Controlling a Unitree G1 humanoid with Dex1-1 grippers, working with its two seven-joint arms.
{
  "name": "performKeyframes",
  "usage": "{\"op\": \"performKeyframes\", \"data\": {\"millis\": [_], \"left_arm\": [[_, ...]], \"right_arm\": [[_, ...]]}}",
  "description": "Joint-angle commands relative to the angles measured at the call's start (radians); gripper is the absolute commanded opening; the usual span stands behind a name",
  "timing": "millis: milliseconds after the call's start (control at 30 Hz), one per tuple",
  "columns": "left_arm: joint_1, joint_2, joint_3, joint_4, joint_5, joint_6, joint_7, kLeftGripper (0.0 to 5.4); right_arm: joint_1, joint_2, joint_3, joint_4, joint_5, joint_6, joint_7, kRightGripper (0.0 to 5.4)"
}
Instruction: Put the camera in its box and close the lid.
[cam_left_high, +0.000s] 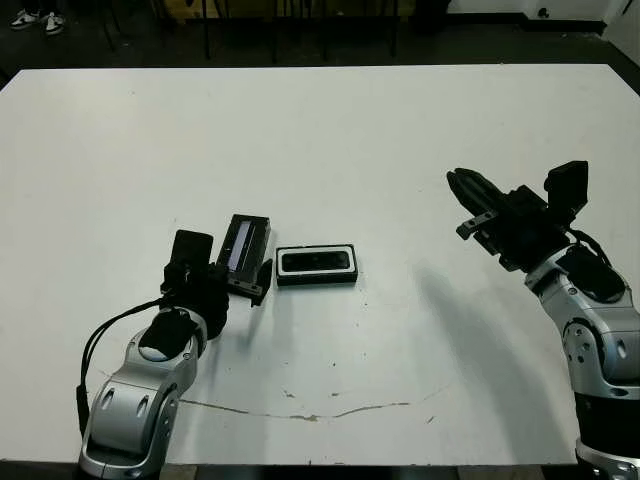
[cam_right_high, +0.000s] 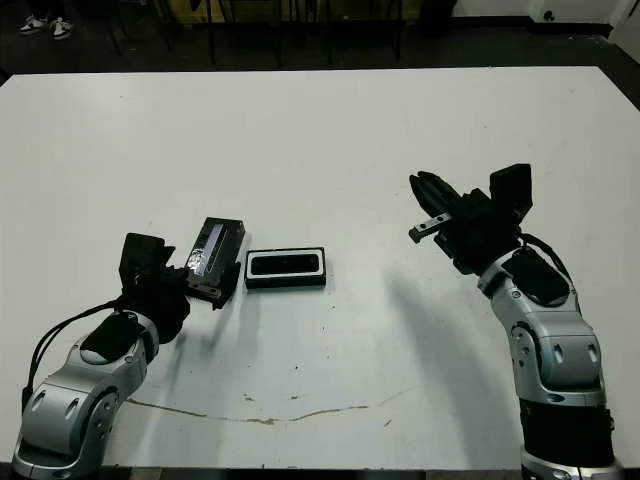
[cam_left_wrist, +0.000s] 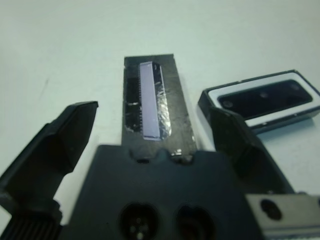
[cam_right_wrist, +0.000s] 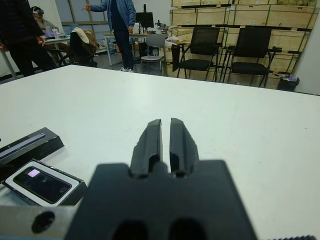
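Black lid (cam_left_wrist: 152, 102) lies between the left pincer's (cam_left_wrist: 150, 125) wide-spread fingers; right pincer (cam_right_wrist: 165, 140) pressed narrow.

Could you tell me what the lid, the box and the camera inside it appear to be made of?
The lid looks like matte black card or plastic with scuffed edges; its silvery strip seems a glossy film, since it reflects light. The box appears to be black card or plastic with a smooth white lining around the recess. The camera looks like dark smooth plastic or metal, with a faint sheen; I can't tell which.
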Motion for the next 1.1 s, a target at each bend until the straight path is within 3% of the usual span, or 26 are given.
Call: {"op": "performKeyframes", "data": {"millis": [33, 600, 700, 1100], "left_arm": [[0.005, 0.004, 0.005, 0.035, 0.001, 0.015, 0.005, 5.39], [-0.008, -0.022, 0.023, 0.086, -0.005, 0.013, 0.031, 5.31], [-0.012, -0.011, 0.026, 0.1, -0.014, 0.003, 0.015, 4.97], [-0.054, 0.188, -0.07, 0.137, 0.001, -0.095, -0.178, 2.79]], "right_arm": [[0.012, -0.013, -0.008, 0.005, 0.003, 0.019, 0.002, 0.0], [0.007, -0.013, -0.015, 0.002, 0.008, 0.025, 0.002, 0.0], [0.008, -0.015, -0.011, -0.001, -0.001, 0.019, 0.0, 0.0], [0.006, -0.015, -0.007, -0.005, -0.011, 0.017, -0.004, 0.0]]}}
